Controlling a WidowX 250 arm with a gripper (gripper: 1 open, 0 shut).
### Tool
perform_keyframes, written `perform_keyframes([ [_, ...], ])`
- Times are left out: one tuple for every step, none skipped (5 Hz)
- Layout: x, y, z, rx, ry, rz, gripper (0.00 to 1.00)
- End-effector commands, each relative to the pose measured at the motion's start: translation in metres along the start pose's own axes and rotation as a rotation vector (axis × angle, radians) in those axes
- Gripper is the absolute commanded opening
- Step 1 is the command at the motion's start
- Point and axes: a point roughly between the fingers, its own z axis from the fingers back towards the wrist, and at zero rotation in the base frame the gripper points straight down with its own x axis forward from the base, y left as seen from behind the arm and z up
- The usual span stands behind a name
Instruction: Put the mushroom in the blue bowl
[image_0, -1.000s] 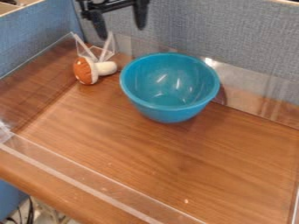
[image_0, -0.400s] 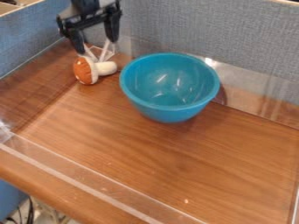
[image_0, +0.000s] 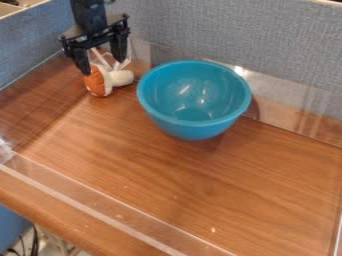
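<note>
Broadly, scene: a wooden table fenced by a clear plastic wall, grey fabric panels behind.
Blue bowl: largest loose item, upright and empty, sitting just past table centre toward 12 o'clock; glossy, deep, wide mouth that forgives a loose drop.
Gripper: black, pointing down at about 10 o'clock from the bowl, fingers spread wide with nothing between them, poised directly over the mushroom.
Mushroom: smallest item, lying on its side near the back-left corner, 9 o'clock of the bowl and close to it without touching; orange-brown cap to the left, white stem pointing toward the bowl.
Handling, as a judgement: likely light, soft stuffed fabric, not fragile; the rounded cap looks textured and could squash in a pinch.
Where to hold: probably across the cap's widest part, fingers either side; the stubby stem offers less to bite.
Step in hand: lining up over the mushroom, grasp not yet made.
</note>
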Motion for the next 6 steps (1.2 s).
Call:
perform_keyframes([
  [0.013,-0.004,0.014,-0.029,-0.061,0.024,1.0],
  [0.016,-0.005,0.005,-0.015,-0.061,0.035,1.0],
  [0.018,-0.005,-0.001,-0.011,-0.061,0.039,1.0],
  [0.021,-0.005,-0.007,-0.01,-0.061,0.045,1.0],
  [0.021,-0.004,-0.003,-0.024,-0.064,0.044,1.0],
  [0.021,-0.002,0.008,-0.051,-0.072,0.036,1.0],
])
